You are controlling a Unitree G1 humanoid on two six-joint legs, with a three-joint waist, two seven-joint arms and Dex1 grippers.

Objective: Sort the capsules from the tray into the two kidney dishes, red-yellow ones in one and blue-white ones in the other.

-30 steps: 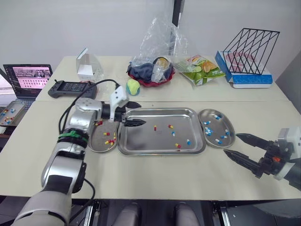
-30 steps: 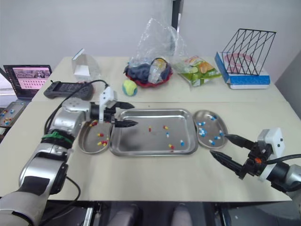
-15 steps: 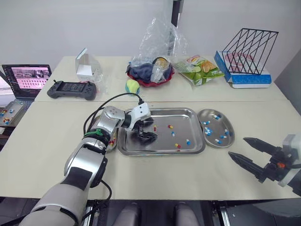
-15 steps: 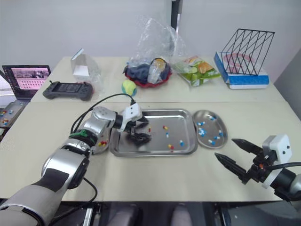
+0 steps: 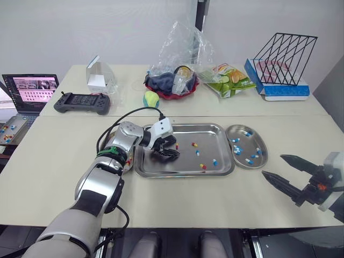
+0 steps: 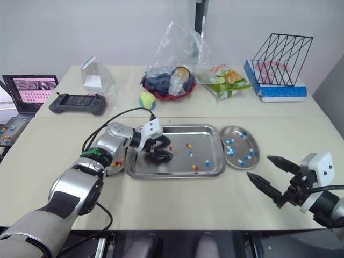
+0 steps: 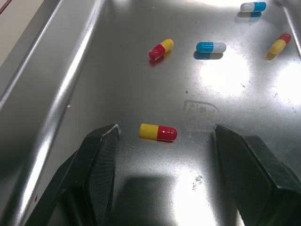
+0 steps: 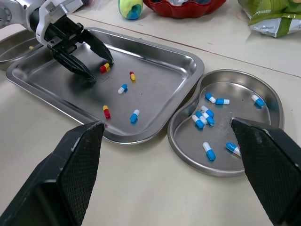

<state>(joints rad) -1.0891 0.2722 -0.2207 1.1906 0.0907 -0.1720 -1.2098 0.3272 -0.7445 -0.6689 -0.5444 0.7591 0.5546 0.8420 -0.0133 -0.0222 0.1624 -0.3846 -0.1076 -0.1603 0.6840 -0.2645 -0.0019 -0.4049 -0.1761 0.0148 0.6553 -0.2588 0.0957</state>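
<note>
1. The left end effector (image 5: 167,151) sits low inside the tray (image 5: 215,171). Its two black fingers are spread wide, and a red-yellow capsule (image 7: 158,132) lies on the metal between them. Neither finger appears to touch it.
2. A second ago this end effector hovered at the tray's 9 o'clock edge, level and pointing across. It has since swung inward and dropped to the tray floor, and it has barely shifted in the last half second. This suggests the approach is finished and the pinch has not yet been made.
3. The framed capsule lies toward 9 o'clock from the tray's centre. Four other capsules are scattered from the centre toward 3 o'clock: two red-yellow and two blue-white.
4. The left kidney dish (image 6: 105,164), touching the tray at 9 o'clock, holds red-yellow capsules and is partly hidden by the arm. The framed capsule probably belongs there. The right kidney dish (image 8: 235,82), at 3 o'clock, holds about eight blue-white capsules.
5. The right end effector (image 5: 273,165) hangs over the bare counter (image 5: 177,199), at 5 o'clock from the right dish. Its fingers are spread and hold nothing, and it has only drifted slightly.
</note>
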